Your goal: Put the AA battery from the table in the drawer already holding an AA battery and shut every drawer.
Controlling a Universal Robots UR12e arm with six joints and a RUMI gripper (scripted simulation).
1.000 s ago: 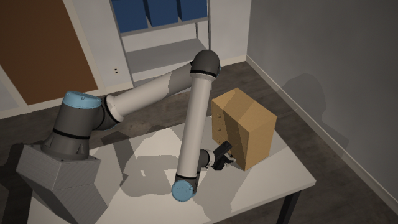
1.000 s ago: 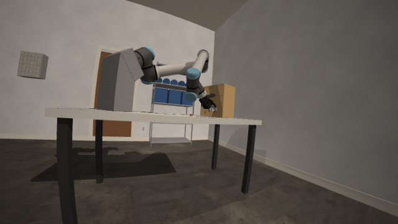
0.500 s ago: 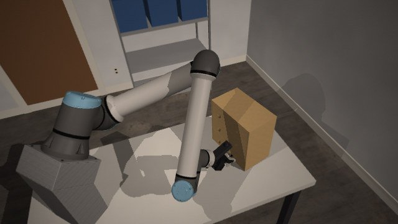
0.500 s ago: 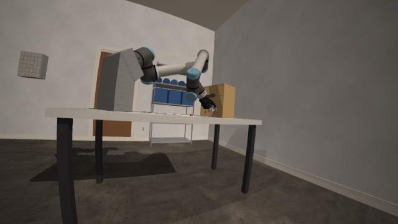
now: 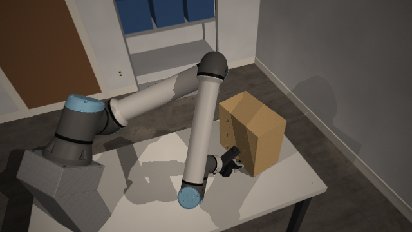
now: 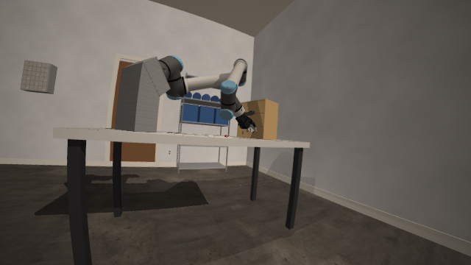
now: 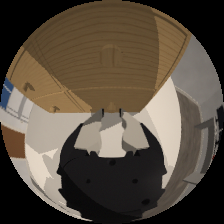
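The AA battery (image 6: 226, 136), seemingly the red speck, lies on the worktop (image 5: 283, 190); our tool (image 5: 237, 165), nearly together and empty, noses the chest (image 5: 257, 129)'s bottom drawer knob (image 7: 110, 52); we judge drawer-opening underway; next, grip that knob.

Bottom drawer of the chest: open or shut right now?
Shut. In the wrist view the bottom drawer sits flush with the chest front; the gripper is at its lower edge, holding nothing.
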